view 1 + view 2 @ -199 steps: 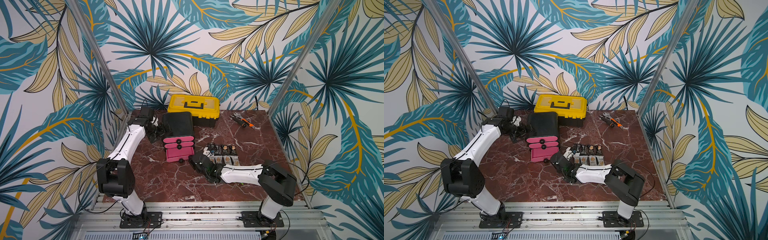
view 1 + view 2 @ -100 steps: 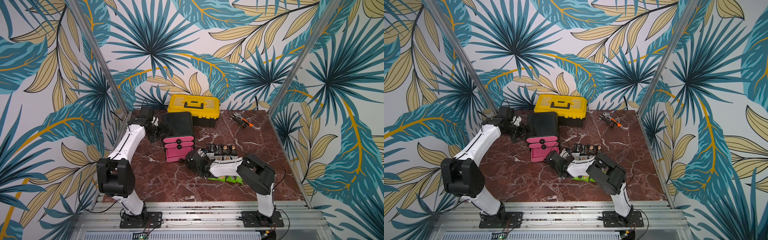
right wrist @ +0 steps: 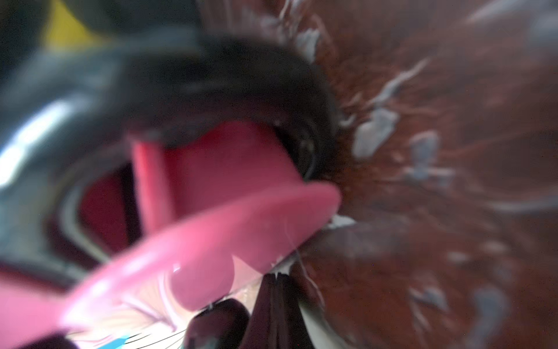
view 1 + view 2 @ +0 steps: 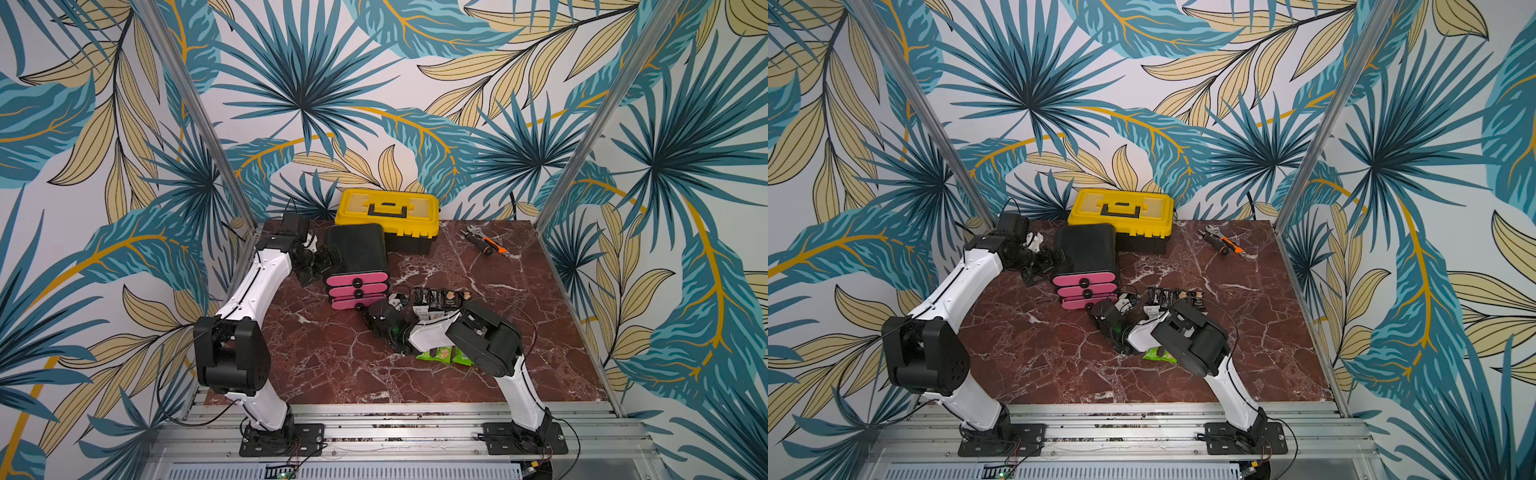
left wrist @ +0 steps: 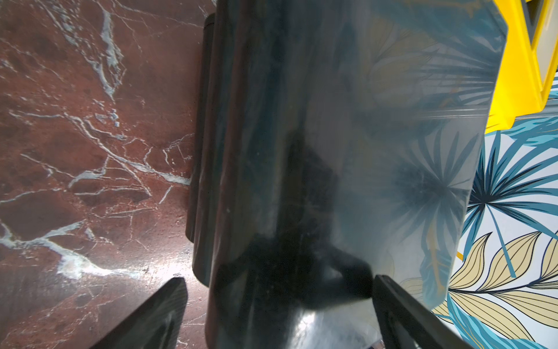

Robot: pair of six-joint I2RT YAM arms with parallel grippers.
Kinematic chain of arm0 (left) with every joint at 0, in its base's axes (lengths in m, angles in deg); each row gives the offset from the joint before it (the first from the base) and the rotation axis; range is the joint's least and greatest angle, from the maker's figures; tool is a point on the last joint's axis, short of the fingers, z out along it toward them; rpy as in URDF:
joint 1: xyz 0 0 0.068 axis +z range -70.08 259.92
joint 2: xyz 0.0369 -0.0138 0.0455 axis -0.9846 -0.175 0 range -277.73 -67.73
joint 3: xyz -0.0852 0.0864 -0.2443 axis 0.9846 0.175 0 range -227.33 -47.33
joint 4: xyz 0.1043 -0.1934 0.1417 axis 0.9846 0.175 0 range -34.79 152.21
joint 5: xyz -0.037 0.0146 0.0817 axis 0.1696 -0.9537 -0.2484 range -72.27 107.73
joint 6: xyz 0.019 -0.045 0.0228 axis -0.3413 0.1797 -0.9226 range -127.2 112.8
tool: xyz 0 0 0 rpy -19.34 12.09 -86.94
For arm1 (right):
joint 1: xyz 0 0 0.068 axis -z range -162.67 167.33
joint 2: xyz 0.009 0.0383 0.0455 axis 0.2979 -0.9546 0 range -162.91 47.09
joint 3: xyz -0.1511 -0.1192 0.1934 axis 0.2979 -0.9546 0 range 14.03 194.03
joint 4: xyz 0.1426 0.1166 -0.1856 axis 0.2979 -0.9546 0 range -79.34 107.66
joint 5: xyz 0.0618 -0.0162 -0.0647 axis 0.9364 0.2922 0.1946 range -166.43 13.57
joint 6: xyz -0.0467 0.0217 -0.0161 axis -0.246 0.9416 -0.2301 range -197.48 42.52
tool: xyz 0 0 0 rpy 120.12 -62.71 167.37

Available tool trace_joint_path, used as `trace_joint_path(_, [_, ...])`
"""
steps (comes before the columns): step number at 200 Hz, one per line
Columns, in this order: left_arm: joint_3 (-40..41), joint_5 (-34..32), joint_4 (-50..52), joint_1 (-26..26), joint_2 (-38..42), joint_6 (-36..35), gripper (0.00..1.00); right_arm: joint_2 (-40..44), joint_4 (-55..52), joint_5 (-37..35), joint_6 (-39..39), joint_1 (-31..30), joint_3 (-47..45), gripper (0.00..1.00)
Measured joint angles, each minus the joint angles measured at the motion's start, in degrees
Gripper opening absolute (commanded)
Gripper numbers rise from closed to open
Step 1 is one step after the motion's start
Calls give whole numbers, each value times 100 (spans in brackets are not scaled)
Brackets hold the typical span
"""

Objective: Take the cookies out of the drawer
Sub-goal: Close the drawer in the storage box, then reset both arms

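Note:
The black drawer unit [image 4: 357, 249] has three pink fronts. Its lowest drawer [image 4: 353, 302] stands slightly pulled out, and its pink front [image 3: 211, 229] fills the blurred right wrist view. My right gripper [image 4: 374, 309] [image 3: 273, 281] is shut, with its tips at that front beside the black knob [image 3: 217, 320]. The cookies lie on the table behind and under my right arm: black packets [image 4: 436, 297], white packets [image 4: 428, 316] and green packets [image 4: 440, 355]. My left gripper [image 4: 328, 259] [image 5: 277, 279] is open, its fingers astride the unit's left side.
A yellow toolbox [image 4: 388, 208] stands right behind the drawer unit. Orange-and-black hand tools [image 4: 484, 245] lie at the back right. Metal posts and patterned walls close in the red marble table [image 4: 324, 357] on three sides.
My right arm has folded and its elbow has risen, bringing the gripper up to the lowest drawer front. Its jaws have closed. The green packets now show below the arm. The left arm has not moved.

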Motion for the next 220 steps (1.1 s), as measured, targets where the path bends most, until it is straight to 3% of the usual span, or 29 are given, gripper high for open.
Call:
trace_joint_path(87, [13,-343,297,-155,319,-7,100,-151,833,-450,584,7,-164,9])
trace_joint_path(103, [35,-420,348,-173,503,-11,100,-157,940,-483,634,0,-216,21])
trace_joint_path(129, [133,-597,380,-184,892,-26,100,17,997,-601,544,-42,-428,49])
trace_joint_path(167, [551,-1082,153,-205,1775,-96,100,1355,-348,-811,-74,-94,-544,67])
trace_joint_path(185, [997,-1344,-203,-225,2396,-151,100,2035,-1027,-905,-483,-94,-378,99])
trace_joint_path(220, [2337,-1781,-1650,-273,3740,-407,100,3008,-2225,-1231,-1314,-94,-238,100])
